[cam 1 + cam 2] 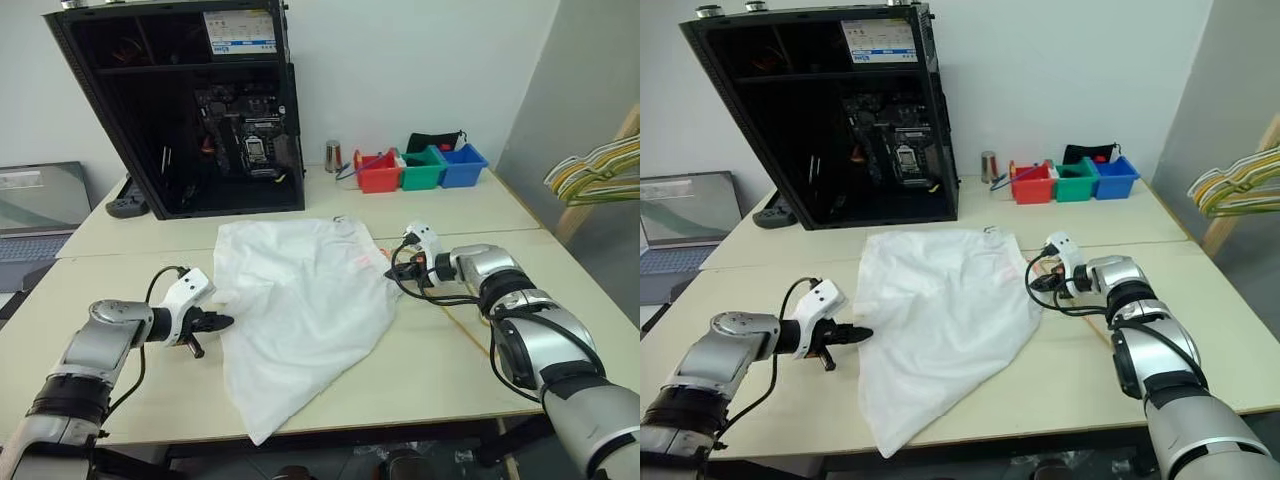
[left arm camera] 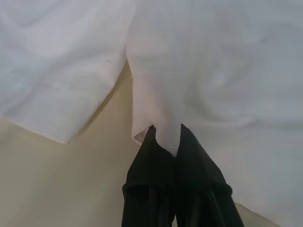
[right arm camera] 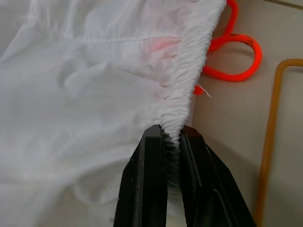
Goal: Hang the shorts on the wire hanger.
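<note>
- While the shorts [image 1: 300, 310] lie spread flat in the middle of the pale table [image 1: 130, 235], both grippers have hold of them from opposite sides.
- The left gripper [image 1: 222, 322] sits at the nine o'clock edge of the cloth; in the left wrist view its two black fingers [image 2: 152, 165] are pressed together on a thin fold of the white fabric.
- The right gripper [image 1: 398, 268] sits at the three o'clock edge; in the right wrist view its fingers [image 3: 149, 179] are pinched narrow on the gathered elastic waistband [image 3: 189, 71].
- A faint pink-red mark [image 3: 158, 46] shows on the fabric just inside the waistband.
- The wire hanger [image 3: 270, 142] lies flat on the table just beside the waistband, on the three o'clock side of the shorts; only one golden-tan run of it and a bend can be seen.
- An orange cord [image 3: 234, 45] lies looped on the table between the waistband and the hanger, partly tucked under the cloth.
- From the shorts, a black open computer case [image 1: 190, 100] stands at eleven o'clock.
- Red, green and blue bins [image 1: 420, 170] stand in a row at one o'clock, with a small metal cup [image 1: 333, 155] near them.
- A laptop [image 1: 40, 205] rests at ten o'clock, off the table's edge.
- Pale yellow-green hangers [image 1: 595, 170] hang at two o'clock, well apart from the table.
</note>
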Controlling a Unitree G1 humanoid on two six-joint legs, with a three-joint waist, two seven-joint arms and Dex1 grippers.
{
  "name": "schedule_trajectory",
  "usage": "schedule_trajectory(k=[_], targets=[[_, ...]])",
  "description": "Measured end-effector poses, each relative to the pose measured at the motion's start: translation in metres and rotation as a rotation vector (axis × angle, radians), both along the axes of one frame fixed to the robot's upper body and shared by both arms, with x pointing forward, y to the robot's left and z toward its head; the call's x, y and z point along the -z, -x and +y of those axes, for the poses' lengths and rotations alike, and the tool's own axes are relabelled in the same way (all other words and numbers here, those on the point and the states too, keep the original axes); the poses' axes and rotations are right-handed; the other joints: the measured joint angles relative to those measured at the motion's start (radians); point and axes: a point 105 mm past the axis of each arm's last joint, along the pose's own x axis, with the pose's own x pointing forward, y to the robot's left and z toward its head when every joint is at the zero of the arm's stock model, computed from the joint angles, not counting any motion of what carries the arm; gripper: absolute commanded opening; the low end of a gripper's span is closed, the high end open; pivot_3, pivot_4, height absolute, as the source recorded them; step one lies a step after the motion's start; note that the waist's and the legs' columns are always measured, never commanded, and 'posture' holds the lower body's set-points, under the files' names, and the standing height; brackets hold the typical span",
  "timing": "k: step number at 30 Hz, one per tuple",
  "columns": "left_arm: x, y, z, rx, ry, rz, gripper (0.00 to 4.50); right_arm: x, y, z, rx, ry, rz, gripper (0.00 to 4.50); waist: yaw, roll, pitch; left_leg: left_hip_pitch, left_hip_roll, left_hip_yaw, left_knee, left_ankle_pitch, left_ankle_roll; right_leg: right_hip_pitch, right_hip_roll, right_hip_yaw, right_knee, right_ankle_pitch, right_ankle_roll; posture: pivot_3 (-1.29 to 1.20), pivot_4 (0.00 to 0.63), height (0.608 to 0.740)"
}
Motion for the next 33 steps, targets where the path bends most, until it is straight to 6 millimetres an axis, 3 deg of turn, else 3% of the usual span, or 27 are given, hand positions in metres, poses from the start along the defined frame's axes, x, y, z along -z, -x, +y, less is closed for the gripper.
schedule_trajectory(k=[5,8,11,17,24,27,33], targets=[[-0.015,-0.033,0.008,0.012,-0.089,-0.067,0.03,0.002,0.008,-0.013,0.055,-0.007,0.014,0.46,-0.014,-0.001,-0.001,-0.001,0.000,0.000,0.000,0.000,0.000,0.003,-0.001,0.001,0.000,0.000,0.000,-0.11,0.000,0.740],[-0.021,-0.049,0.004,0.024,-0.136,-0.097,0.03,0.000,0.024,-0.010,0.089,-0.031,0.039,0.46,-0.020,-0.002,-0.001,-0.005,0.000,0.000,0.000,0.000,0.000,-0.001,-0.003,0.001,0.000,0.000,0.001,-0.12,0.000,0.740],[-0.032,-0.064,0.003,0.023,-0.195,-0.143,0.03,-0.005,0.051,0.010,0.117,-0.073,0.076,0.46,-0.033,-0.003,-0.002,-0.010,0.001,-0.002,0.001,0.000,0.000,-0.005,-0.004,0.000,0.001,0.000,0.001,-0.14,0.000,0.740],[-0.040,-0.070,0.004,0.067,-0.271,-0.171,0.03,-0.016,0.083,0.041,0.191,-0.114,0.179,0.46,-0.060,-0.003,-0.002,-0.010,0.000,-0.002,0.001,0.000,0.000,-0.006,-0.004,0.001,0.001,0.000,0.001,-0.13,0.000,0.740],[-0.033,-0.066,0.010,0.085,-0.322,-0.149,0.03,-0.015,0.095,0.046,0.232,-0.062,0.219,0.46,-0.062,-0.004,-0.002,-0.009,0.000,-0.003,0.001,0.000,0.000,-0.004,-0.003,0.000,0.001,0.001,0.002,-0.11,0.000,0.740],[-0.033,-0.067,0.009,0.093,-0.327,-0.159,0.52,-0.015,0.095,0.048,0.227,-0.063,0.219,0.92,-0.062,-0.004,-0.002,-0.009,0.000,-0.003,0.001,0.000,0.000,-0.004,-0.003,0.000,0.001,0.001,0.002,-0.09,0.000,0.740],[-0.040,-0.067,0.016,0.062,-0.318,-0.186,1.91,-0.016,0.092,0.049,0.202,-0.062,0.193,2.49,-0.061,-0.004,-0.003,-0.008,0.000,-0.003,0.001,0.000,0.000,-0.004,-0.003,0.000,0.001,0.001,0.002,-0.07,0.000,0.740]])
